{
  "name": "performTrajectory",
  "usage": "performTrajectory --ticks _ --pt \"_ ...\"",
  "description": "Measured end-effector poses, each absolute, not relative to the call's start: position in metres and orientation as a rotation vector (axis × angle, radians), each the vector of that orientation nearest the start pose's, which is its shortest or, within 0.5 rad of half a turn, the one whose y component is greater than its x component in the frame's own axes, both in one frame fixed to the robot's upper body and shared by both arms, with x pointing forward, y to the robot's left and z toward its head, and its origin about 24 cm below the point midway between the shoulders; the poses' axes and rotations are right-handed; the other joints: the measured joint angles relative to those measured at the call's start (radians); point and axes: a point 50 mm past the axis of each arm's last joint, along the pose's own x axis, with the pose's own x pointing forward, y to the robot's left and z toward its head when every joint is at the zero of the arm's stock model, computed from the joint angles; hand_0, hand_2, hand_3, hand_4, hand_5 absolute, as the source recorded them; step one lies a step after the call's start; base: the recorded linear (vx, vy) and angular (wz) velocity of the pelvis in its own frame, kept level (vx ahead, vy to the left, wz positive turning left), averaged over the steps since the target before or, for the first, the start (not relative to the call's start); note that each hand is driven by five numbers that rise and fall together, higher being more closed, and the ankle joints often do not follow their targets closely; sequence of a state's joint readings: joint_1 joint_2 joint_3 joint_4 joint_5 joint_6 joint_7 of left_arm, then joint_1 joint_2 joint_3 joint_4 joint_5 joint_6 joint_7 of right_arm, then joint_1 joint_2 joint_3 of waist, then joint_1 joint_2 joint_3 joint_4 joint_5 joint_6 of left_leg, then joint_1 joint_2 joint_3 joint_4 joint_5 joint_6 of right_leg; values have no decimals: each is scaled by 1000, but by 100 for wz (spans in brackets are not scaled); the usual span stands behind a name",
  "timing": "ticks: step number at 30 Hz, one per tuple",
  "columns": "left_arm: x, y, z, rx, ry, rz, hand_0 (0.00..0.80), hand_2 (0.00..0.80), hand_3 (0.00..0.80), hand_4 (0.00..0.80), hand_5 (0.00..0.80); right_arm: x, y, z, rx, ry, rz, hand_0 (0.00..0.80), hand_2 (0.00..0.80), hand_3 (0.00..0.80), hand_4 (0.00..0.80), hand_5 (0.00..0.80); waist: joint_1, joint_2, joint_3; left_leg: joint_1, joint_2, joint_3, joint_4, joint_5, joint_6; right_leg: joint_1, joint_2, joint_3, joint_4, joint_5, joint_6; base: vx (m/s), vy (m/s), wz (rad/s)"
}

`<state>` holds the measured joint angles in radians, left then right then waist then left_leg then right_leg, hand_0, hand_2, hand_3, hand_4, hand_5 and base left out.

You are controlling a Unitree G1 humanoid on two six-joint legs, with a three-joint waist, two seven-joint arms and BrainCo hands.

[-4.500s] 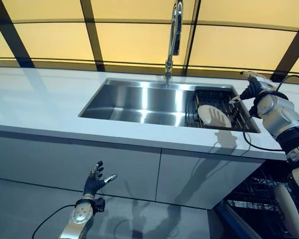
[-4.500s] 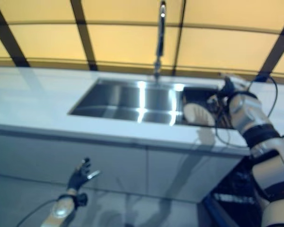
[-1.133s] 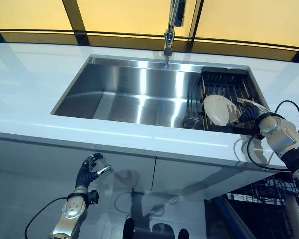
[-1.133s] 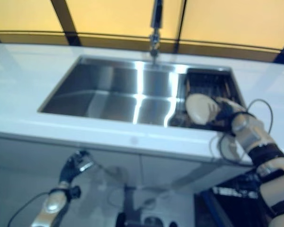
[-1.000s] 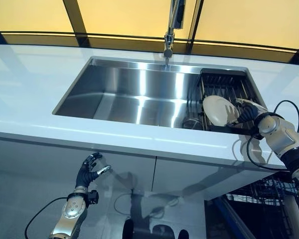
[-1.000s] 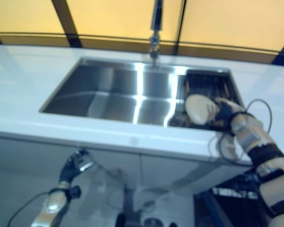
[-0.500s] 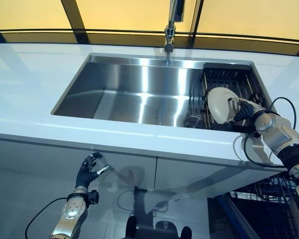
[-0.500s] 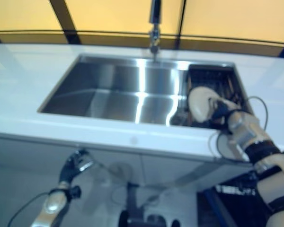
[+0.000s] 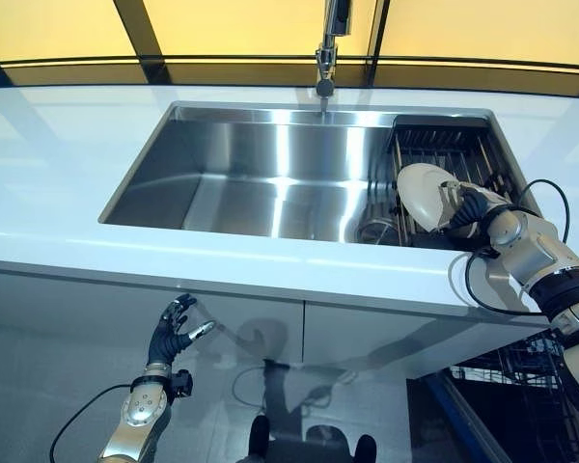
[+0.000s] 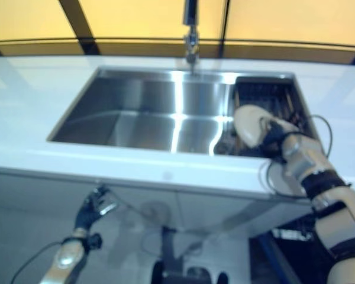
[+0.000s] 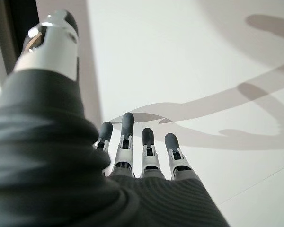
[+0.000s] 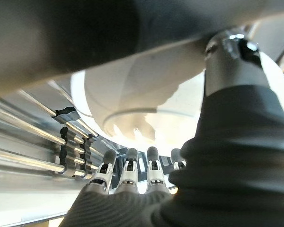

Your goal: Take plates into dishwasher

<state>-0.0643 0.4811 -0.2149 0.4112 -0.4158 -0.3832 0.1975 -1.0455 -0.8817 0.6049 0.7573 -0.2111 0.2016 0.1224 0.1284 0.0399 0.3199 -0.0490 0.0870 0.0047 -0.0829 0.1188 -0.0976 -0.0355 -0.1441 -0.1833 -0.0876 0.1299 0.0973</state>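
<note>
1. Cream-white plate [image 9: 427, 196] stands on edge in the black rack [image 9: 442, 164] at the right end of the steel sink [image 9: 261, 183], and my right hand [image 9: 469, 207] is right up against it.
2. In the right wrist view the thumb [image 12: 232, 61] lies over the plate's rim on one side while the fingers [image 12: 128, 165] reach along under the plate, only lightly bent. So the plate's rim is between thumb and fingers; I cannot tell how firm any pinch on it is.
3. The plate leans a little, its face turned toward the open basin, its lower edge down among the rack's wires just beyond my fingertips. I cannot tell whether that edge rests on the wires.
4. Just left of the right hand, low in the basin beside the rack, sits a small round metal thing [image 9: 374, 231]; I cannot make out what it is.
5. The tap [image 9: 329, 43] rises behind the sink, well beyond the right hand and to its left.
6. The white counter [image 9: 68, 164] wraps the sink; my right wrist crosses its front edge.
7. My left hand [image 9: 174, 333] hangs low in front of the pale cabinet doors [image 9: 270, 357], well below the counter and far left of the plate. Its wrist view shows the fingers [image 11: 128, 137] relaxed, the thumb [image 11: 52, 42] out to the side, nothing in them.
8. Below the right arm, dark wire dishwasher racks [image 9: 507, 395] show past the cabinet's right end.
</note>
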Motion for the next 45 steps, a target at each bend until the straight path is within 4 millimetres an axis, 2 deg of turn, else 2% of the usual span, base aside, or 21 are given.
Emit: performTrajectory --ticks 14,20,28,31,32,37,38,40,41,45 --pt "250 234 10 90 18 137 0 0 0 0 0 392 -272 224 -1343 148 -125 0 0 0 0 0 0 28 -14 -5 0 -5 1 0 0 -2 0 -5 0 -1 -1 0 0 0" --pt "250 227 6 74 28 124 0 0 0 0 0 397 -256 221 -1408 128 -109 0 0 0 0 0 3 38 -20 2 0 -5 1 1 -1 5 0 -6 0 0 -1 0 0 0" --pt "250 221 4 59 33 114 0 0 0 0 0 402 -246 215 -1601 107 -147 0 0 0 0 0 11 48 -37 1 0 -7 1 2 -1 5 0 -8 0 0 -1 0 0 0" --pt "250 220 4 56 32 111 0 0 0 0 0 402 -247 213 -1661 111 -181 0 0 0 0 0 22 55 -46 0 1 -8 1 2 -1 4 0 -9 0 0 -1 -43 9 2" --pt "250 217 3 53 35 104 0 0 0 0 0 403 -249 206 -1695 139 -210 0 0 0 0 0 29 59 -54 -2 0 -9 0 2 -1 4 0 -12 0 -1 -1 -37 10 6" --pt "248 209 -1 55 49 69 0 0 0 0 0 404 -257 195 -1770 208 -311 0 0 0 0 0 44 70 -76 -19 0 -19 0 4 -2 -6 0 -21 0 -1 -1 -28 2 5" --pt "248 208 0 54 47 67 0 0 0 0 0 404 -258 195 -1780 216 -328 176 176 176 176 176 48 70 -78 -19 0 -19 0 4 -2 -6 0 -22 0 -1 -1 0 0 0" --pt "248 208 0 54 46 67 0 0 0 0 0 404 -259 193 -1798 224 -348 624 624 624 624 624 53 70 -82 -19 0 -21 0 4 -2 -6 0 -23 -1 -1 -1 -15 6 2" --pt "248 208 0 53 47 67 0 0 0 0 0 404 -260 192 -1810 230 -375 800 800 800 800 800 54 70 -84 -21 -1 -24 0 5 -3 -6 -1 -25 -1 -1 -1 -35 18 7" --pt "248 209 0 30 50 77 0 0 0 0 0 401 -267 194 -1866 235 -473 800 800 800 800 800 56 77 -98 -38 -2 -37 0 11 -3 -14 -1 -37 -1 -2 1 -32 11 9"
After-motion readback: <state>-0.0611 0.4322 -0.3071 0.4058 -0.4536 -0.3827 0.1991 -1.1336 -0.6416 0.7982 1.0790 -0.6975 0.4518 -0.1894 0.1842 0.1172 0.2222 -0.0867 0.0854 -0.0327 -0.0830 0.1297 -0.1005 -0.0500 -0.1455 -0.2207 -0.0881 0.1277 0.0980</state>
